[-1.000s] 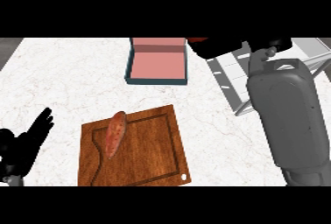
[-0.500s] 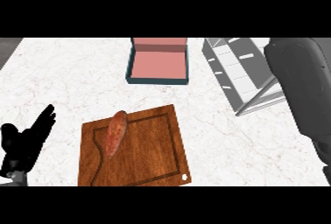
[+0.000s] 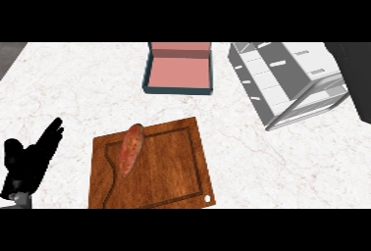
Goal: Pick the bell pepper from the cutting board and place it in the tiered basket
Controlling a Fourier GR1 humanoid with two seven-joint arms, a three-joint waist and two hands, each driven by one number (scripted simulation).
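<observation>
No bell pepper shows anywhere in the head view. The wooden cutting board (image 3: 167,171) lies at the lower middle with one long reddish-orange vegetable (image 3: 131,149) on its left part. The grey wire tiered basket (image 3: 286,83) stands at the upper right, and I see nothing coloured in its visible tiers. My left hand (image 3: 29,164) rests open at the lower left edge, fingers up, left of the board. My right hand is out of the picture. Only a dark grey shape (image 3: 355,73) shows at the right edge beside the basket.
A teal box with a pink inside (image 3: 179,71) stands open at the upper middle, left of the basket. White marble counter (image 3: 282,162) spreads right of the board and below the basket. The counter's corner ends at the upper left.
My right forearm, which lay across the basket, has pulled away to the right and out of view, uncovering the basket. The left hand and the board are unchanged.
</observation>
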